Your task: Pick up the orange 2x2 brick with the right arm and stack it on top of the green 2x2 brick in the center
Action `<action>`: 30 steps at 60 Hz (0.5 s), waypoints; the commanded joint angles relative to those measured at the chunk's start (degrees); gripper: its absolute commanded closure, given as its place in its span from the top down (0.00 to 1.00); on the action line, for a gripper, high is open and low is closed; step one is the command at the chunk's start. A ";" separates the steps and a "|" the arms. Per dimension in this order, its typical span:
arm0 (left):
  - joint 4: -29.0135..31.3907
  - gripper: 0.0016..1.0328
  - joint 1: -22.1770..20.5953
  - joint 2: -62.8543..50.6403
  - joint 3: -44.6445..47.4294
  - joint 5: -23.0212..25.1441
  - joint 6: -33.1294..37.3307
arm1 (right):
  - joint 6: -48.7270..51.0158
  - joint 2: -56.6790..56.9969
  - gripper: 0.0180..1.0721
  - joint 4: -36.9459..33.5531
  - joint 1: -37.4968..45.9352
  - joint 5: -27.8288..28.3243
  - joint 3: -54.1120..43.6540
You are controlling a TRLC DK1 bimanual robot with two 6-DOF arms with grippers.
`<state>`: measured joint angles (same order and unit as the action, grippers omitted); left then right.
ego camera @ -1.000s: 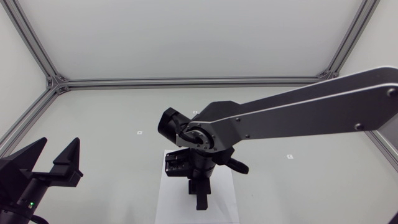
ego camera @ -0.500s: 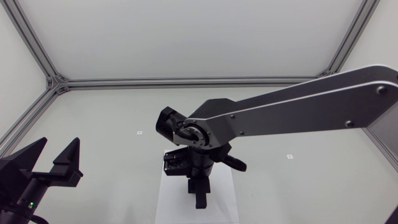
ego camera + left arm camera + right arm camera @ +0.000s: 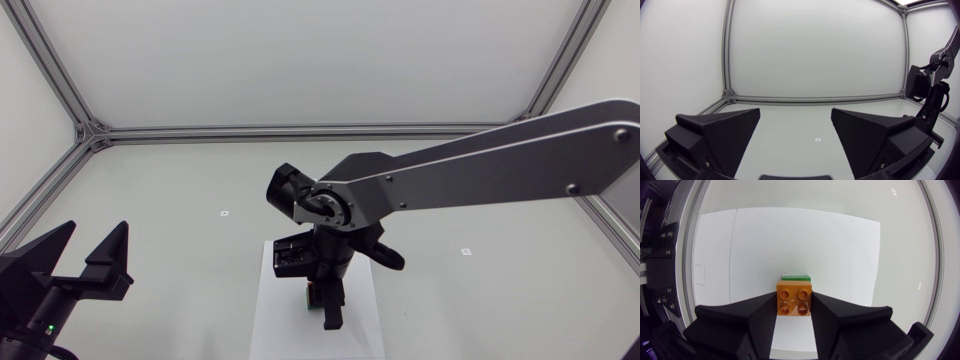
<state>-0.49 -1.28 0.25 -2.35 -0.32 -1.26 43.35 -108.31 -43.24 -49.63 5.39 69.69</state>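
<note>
Your right gripper (image 3: 794,301) is clamped on the orange 2x2 brick (image 3: 795,296), one finger against each side wall. The studs face up toward the wrist camera, so the hollow underside can meet the studs below. The green 2x2 brick (image 3: 795,276) lies on the white sheet (image 3: 790,235) just ahead of the gripper. Only its far edge shows past the orange one, so the two look nearly lined up; whether they touch, you cannot tell. I judge the seating press to be the step in hand. Your left gripper (image 3: 795,120) rests well apart from the bricks, fingers spread and holding nothing, out of the way.
</note>
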 commanded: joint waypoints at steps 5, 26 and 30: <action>0.84 0.96 0.14 0.45 2.35 0.23 0.73 | 0.50 -2.61 0.22 0.44 0.14 0.33 -7.46; 0.84 0.96 0.22 0.45 2.35 0.23 0.73 | -3.19 -2.87 0.22 2.02 -2.41 -4.25 -6.23; 0.84 0.96 0.14 0.45 2.35 0.32 0.73 | -3.10 -3.40 0.22 1.14 -2.49 -4.42 -5.53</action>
<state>-0.49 -1.28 0.25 -2.35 -0.34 -1.26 40.88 -106.52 -39.62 -51.46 1.45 66.94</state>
